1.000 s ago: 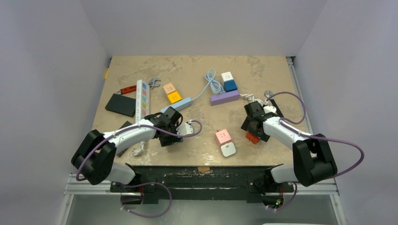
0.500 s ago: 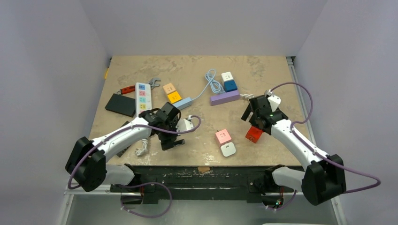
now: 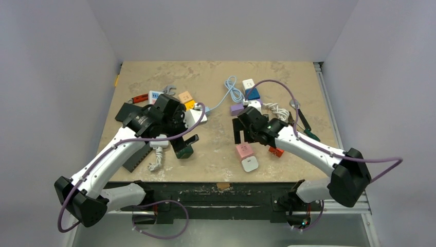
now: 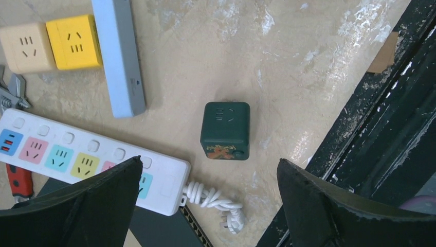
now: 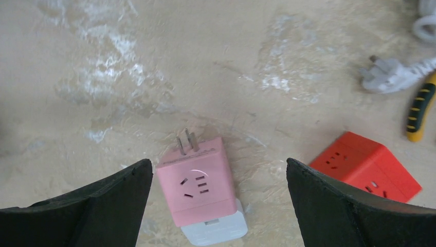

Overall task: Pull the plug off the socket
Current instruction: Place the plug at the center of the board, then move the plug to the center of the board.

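A pink socket cube (image 5: 198, 188) lies on the table with its metal prongs pointing away, and a white plug block (image 5: 213, 231) is joined to its near end. From above, the pink cube (image 3: 244, 150) and white block (image 3: 250, 164) lie near the front middle. My right gripper (image 5: 218, 162) hovers open above them, one finger on each side, touching nothing. It shows just behind the pink cube in the top view (image 3: 241, 133). My left gripper (image 4: 208, 162) is open and empty, high over a dark green cube (image 4: 225, 130), which also shows from above (image 3: 184, 152).
A white power strip (image 4: 77, 157) with a coiled cord, a blue strip (image 4: 118, 56), and yellow (image 4: 72, 42) and beige cubes lie under the left arm. A red cube (image 5: 370, 167), a loose white plug (image 5: 388, 74) and pliers (image 5: 419, 108) lie right of the pink cube. The black table edge (image 4: 380, 128) is close.
Both grippers opened wide and rose. The right one moved left from the red cube to above the pink cube. The left arm lifted away, leaving the green cube on the table.
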Controlling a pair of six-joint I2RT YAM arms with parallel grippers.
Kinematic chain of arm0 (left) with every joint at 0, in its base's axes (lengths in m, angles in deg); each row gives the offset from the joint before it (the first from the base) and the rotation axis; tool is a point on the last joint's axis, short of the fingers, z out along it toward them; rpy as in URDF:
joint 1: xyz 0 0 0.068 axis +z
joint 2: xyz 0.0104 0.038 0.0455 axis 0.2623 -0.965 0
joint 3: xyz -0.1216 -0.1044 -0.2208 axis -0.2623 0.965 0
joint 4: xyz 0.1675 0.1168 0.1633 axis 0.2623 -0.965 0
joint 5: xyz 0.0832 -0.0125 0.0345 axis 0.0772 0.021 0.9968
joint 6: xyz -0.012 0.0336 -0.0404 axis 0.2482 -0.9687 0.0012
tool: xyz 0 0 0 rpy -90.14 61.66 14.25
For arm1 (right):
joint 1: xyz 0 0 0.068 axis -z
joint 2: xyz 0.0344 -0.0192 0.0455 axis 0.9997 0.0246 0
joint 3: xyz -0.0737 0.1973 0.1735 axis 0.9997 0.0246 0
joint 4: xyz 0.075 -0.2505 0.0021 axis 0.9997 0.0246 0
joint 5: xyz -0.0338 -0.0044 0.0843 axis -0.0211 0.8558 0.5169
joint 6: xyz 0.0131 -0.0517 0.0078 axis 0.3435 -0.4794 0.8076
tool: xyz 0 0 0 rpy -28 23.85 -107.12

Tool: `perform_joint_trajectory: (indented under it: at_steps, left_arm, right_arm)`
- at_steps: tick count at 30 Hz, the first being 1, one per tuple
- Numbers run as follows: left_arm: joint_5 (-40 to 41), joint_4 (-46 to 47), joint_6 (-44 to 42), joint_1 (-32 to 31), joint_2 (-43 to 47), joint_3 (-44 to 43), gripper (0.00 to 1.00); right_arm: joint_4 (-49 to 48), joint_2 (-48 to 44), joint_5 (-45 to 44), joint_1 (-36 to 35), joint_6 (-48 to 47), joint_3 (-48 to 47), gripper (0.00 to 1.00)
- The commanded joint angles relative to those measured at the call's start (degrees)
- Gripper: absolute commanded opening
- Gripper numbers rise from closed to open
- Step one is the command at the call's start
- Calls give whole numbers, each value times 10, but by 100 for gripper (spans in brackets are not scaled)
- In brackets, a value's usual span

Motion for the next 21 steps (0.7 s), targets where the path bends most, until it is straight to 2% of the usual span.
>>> perform_joint_trajectory:
  at_steps: [1,9,13,14,17,21]
  left_arm:
    - [-21,-28,15,21,24,-21,100]
    - [-13,-31,10,38,40,-20,100]
    - [-9,-27,8,39,44,-14,100]
    - [-8,-26,8,41,45,-12,100]
    - [-5,-23,8,41,47,-9,100]
    - [-1,-20,6,40,52,-8,100]
  right_arm:
    - [-21,37,96,-24,-75,-7,99]
    - [-53,69,145,-33,-105,18,99]
    - [-36,85,149,-33,-108,17,99]
    - [-31,90,146,-33,-107,17,95]
    - [-9,105,130,-34,-80,11,75]
    - [55,160,112,-34,-38,-40,39]
